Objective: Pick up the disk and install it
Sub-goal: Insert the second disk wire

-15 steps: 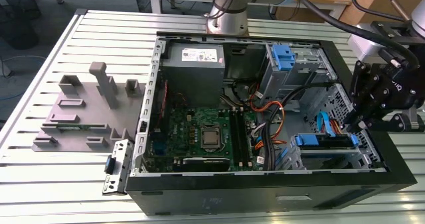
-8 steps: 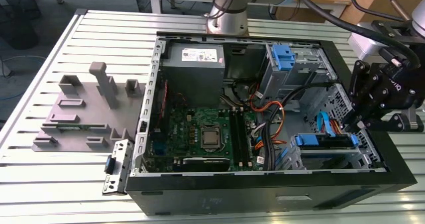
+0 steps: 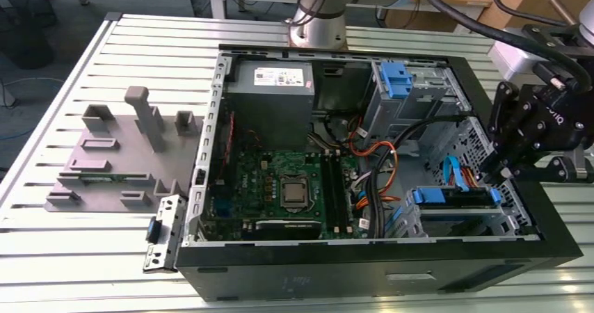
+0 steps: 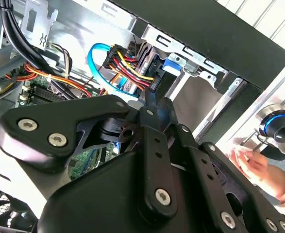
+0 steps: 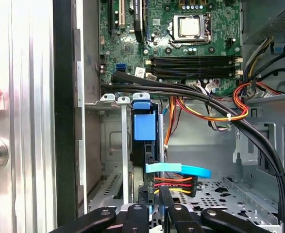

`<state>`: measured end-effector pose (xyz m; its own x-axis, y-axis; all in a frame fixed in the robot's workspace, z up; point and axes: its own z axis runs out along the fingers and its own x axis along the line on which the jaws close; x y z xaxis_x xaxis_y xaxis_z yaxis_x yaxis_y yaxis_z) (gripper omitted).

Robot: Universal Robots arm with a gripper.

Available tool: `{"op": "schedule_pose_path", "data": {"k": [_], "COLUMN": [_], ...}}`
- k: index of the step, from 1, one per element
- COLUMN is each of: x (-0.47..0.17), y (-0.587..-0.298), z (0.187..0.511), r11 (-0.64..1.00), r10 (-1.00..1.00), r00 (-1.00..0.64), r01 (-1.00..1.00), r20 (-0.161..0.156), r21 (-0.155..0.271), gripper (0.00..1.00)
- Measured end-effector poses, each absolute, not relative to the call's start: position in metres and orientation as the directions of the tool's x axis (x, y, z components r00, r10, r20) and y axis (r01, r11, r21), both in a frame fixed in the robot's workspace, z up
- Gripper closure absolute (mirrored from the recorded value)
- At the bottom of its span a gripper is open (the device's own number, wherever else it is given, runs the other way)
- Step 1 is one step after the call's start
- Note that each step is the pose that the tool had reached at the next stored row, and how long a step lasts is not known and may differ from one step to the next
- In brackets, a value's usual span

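Gripper partly open beside the disk [image 5: 144, 127], disk mostly hidden in bay [image 5: 114, 141], edge-on

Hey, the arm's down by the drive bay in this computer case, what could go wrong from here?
1. The gripper sits right by the blue cable and coloured wires at the disk; a move could snag or unplug them.
2. Black cables run close past the bay and might catch the gripper.
3. A hand rests just outside the case, near the gripper; it could be struck.
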<state>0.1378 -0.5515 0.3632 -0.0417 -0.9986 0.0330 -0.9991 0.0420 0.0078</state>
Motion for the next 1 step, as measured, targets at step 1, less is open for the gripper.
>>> {"op": "schedule_pose_path", "data": {"k": [1], "x": [0.1378], "y": [-0.5515], "z": [0.3633], "r11": [0.042], "r10": [-0.999], "r00": [-0.042], "r01": [-0.999], "r20": [0.033], "r21": [0.008], "gripper": [0.76]}}
